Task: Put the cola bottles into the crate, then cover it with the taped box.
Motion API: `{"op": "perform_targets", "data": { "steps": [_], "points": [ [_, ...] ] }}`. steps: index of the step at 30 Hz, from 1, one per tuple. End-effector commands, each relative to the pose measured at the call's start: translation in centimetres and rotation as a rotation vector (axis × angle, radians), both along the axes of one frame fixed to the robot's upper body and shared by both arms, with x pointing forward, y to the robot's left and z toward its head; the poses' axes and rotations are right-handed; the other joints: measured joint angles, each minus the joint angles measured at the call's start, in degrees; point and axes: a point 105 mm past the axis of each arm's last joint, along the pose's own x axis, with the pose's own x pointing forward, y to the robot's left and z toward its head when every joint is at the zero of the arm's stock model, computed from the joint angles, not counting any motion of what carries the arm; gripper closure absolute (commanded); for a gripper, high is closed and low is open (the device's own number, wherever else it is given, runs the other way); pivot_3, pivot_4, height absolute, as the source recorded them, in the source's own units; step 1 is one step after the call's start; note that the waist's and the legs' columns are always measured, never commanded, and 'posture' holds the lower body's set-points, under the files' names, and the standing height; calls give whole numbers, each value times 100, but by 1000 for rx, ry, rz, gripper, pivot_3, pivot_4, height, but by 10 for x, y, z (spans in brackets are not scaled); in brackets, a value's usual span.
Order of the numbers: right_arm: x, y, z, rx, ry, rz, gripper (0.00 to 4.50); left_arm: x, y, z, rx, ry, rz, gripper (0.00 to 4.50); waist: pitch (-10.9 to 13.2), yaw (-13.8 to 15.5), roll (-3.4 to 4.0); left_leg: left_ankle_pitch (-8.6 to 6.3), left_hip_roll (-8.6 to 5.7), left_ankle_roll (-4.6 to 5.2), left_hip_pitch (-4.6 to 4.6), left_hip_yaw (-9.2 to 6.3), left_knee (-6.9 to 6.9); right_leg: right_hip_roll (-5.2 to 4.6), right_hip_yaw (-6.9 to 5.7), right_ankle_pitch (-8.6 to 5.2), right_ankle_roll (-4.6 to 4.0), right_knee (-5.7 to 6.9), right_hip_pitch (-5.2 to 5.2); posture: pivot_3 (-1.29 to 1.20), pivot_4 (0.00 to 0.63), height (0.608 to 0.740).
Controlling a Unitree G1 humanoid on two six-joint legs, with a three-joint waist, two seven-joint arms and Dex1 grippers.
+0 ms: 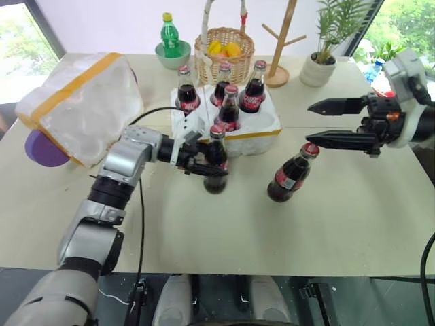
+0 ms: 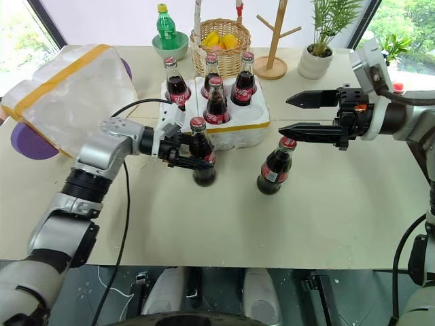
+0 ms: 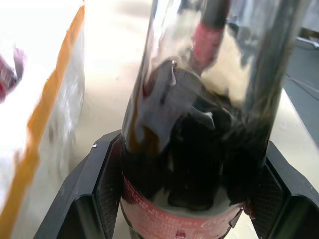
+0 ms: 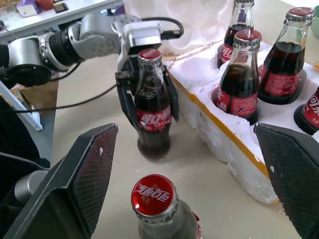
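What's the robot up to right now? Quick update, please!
Left pincer around a cola bottle standing on the table. Right pincer open, above second loose bottle. Four bottles in crate, two holes free. Nothing blocking.

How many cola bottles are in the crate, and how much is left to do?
Four cola bottles stand in the crate. The left tool has its fingers around a fifth bottle standing on the table beside the crate. The sixth bottle waits below the open right tool. Both must go in, then the taped box, lying on its side, goes on top.
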Motion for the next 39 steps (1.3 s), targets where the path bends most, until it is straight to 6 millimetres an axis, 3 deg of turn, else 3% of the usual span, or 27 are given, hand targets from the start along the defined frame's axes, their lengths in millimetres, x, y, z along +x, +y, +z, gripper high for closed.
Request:
{"op": "perform_targets", "data": {
  "steps": [1, 6, 11, 14, 20, 28, 32, 36, 39],
  "points": [
    [-7, -1, 13, -3, -56, 18, 0, -23, 19, 54, -88, -22, -101, 1757, 1, 0, 0, 0, 1, 0, -3, 0, 0, 0, 0, 0, 0, -1, -2, 0, 150, 740],
    [-10, 3, 18, -4, -72, 46, 0, -2, 45, 99, -179, -82, 69, 1757, 1, 64, -1, 0, -2, 0, -8, -2, 4, -3, -5, 0, 1, -1, 3, 0, 150, 740],
    [-9, 6, 18, 3, -75, 54, 0, 38, 61, 118, -259, -167, 288, 1757, 1, 30, -1, -1, -8, 3, -7, 1, 7, -6, -5, 3, 5, -4, 7, 0, 150, 740],
    [-5, 7, 15, 10, -70, 51, 0, 59, 60, 108, -268, -192, 366, 1757, 1, 29, -1, 0, -7, 1, -6, 2, 6, -1, -6, 2, 5, -2, 4, 0, 150, 740],
    [-3, 9, 13, 14, -67, 52, 0, 78, 47, 91, -270, -200, 406, 1757, 1, 29, -2, 6, -7, -9, -4, 10, 8, -4, -5, 3, 6, -2, 6, 0, 150, 740],
    [-3, 9, 11, 19, -61, 44, 0, 79, 34, 72, -239, -184, 364, 1757, 5, 29, -8, 14, -7, -23, -21, 14, 7, -4, -5, 3, 6, -10, -9, 0, 150, 740],
    [-3, 9, 11, 17, -62, 42, 0, 72, 34, 45, -119, -201, 310, 1757, 5, 30, -8, 13, -7, -22, -19, 15, 6, -5, -5, 3, 6, -10, -8, 0, 150, 740],
    [-4, 7, 17, 23, -73, 38, 0, 66, 38, 38, -84, -195, 283, 19, 4, 29, -7, 12, -6, -20, -15, 16, 7, -5, -5, 3, 6, -6, -7, 0, 150, 740],
    [-1, 5, 30, 52, -104, 21, 0, 65, 46, 47, -91, -215, 295, 19, 4, 19, -6, 9, -5, -14, -14, 14, 7, -5, -5, 3, 5, -1, -7, 0, 150, 740]
  ]
}}
